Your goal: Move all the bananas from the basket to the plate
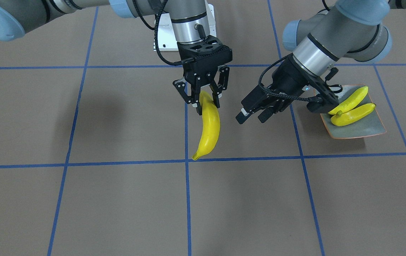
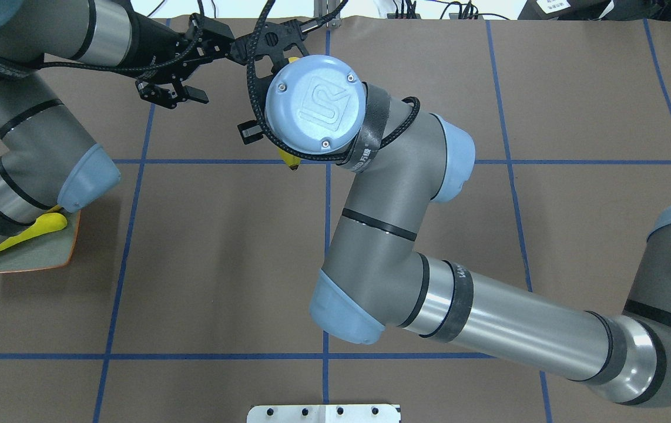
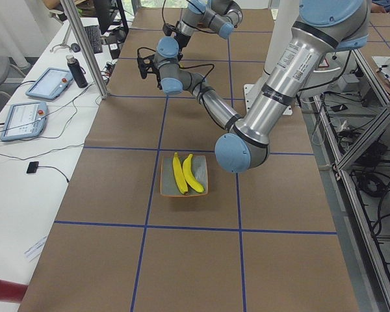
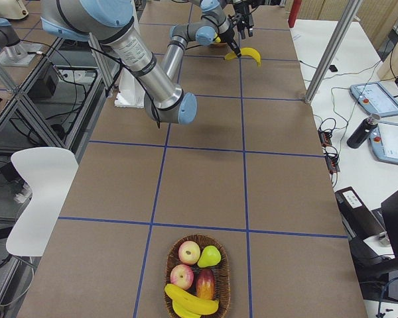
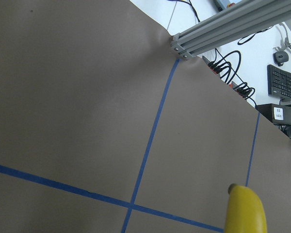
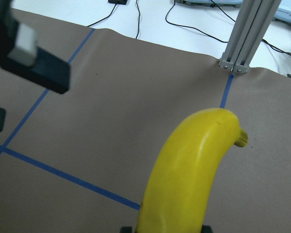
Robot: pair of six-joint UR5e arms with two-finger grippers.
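Note:
My right gripper (image 1: 208, 106) is shut on the upper end of a yellow banana (image 1: 209, 128) that hangs point-down above the table's middle; the right wrist view shows this banana (image 6: 194, 170) close up. My left gripper (image 1: 252, 117) is open and holds nothing, just beside the held banana, between it and the plate (image 1: 359, 129). On the grey-green plate (image 3: 184, 190) lie two bananas (image 1: 352, 99) (image 1: 354, 114) side by side. At the table's other end stands the woven basket (image 4: 169, 265), with two more bananas (image 4: 192, 299) at its near side.
The basket also holds two apples (image 4: 189, 252), a pear (image 4: 211, 256) and a reddish fruit (image 4: 205, 282). A white mounting plate (image 2: 324, 413) sits at the robot's base. Tablets (image 3: 49, 83) and a bottle (image 3: 78, 70) stand on the side bench. Blue tape lines grid the brown table.

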